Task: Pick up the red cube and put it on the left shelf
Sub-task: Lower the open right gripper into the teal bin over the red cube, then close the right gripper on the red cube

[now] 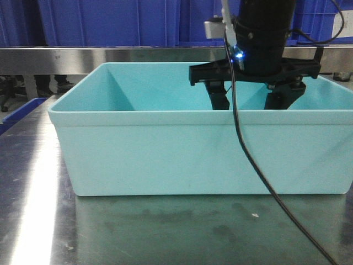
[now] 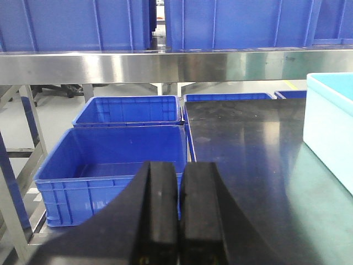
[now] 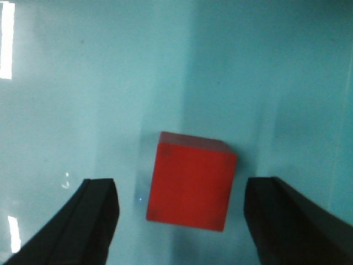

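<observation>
Jaws: the right gripper [image 3: 182, 221] is spread wide, with one finger seen on each side of the red cube [image 3: 190, 187], not touching it. The left gripper [image 2: 179, 215] is pressed together on nothing.
Cube: it is set on the floor of the turquoise tub [image 1: 165, 154].
Around: the cube is walled in by the tub, which is set on the steel table [image 1: 165, 232]. A black cable [image 1: 251, 165] is hung in front.
Shelf: the left shelf [image 2: 165, 65] is loaded with blue crates [image 2: 83, 25].
Arm: the right arm is pointed straight down into the tub.
</observation>
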Action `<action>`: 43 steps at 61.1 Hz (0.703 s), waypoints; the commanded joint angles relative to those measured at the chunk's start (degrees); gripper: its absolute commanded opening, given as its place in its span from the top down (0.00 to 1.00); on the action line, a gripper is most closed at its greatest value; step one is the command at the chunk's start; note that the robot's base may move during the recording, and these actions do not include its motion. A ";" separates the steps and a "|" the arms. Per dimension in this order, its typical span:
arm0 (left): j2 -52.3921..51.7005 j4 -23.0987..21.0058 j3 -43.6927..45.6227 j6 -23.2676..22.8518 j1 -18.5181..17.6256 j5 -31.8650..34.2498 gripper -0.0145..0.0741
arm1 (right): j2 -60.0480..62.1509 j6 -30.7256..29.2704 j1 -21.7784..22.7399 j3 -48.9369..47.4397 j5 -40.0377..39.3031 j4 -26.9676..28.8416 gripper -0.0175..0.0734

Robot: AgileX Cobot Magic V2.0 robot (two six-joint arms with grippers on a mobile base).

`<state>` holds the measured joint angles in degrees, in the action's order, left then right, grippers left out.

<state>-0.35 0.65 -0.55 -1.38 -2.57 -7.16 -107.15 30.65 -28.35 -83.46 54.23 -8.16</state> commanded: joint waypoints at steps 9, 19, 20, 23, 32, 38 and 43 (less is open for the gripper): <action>-0.94 -0.29 -1.32 -0.05 0.03 4.94 0.72 | 1.09 0.20 1.47 -2.02 -4.40 -1.35 0.17; -0.94 -0.29 -1.32 -0.05 0.03 4.94 0.72 | 0.04 0.20 1.64 -2.02 -4.79 -1.35 0.23; -0.94 -0.29 -1.32 -0.05 0.03 4.94 0.72 | -0.07 0.20 1.64 -2.02 -4.72 -1.35 0.25; -0.94 -0.29 -1.32 -0.05 0.03 4.94 0.72 | -0.43 0.20 1.64 -2.02 -4.47 -1.35 0.31; -0.94 -0.29 -1.32 -0.05 0.03 4.94 0.72 | -0.68 0.20 1.64 -2.02 -3.85 -1.35 0.51; -0.94 -0.29 -1.32 -0.05 0.03 4.94 0.72 | -0.39 0.20 1.64 -2.12 -3.66 -1.35 0.58; -0.94 -0.29 -1.32 -0.05 0.03 4.94 0.72 | 0.67 0.20 1.64 -2.12 -3.62 -1.30 0.60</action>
<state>-0.35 0.65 -0.55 -1.38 -2.57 -7.16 -110.63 30.97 -27.22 -83.85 51.32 -8.32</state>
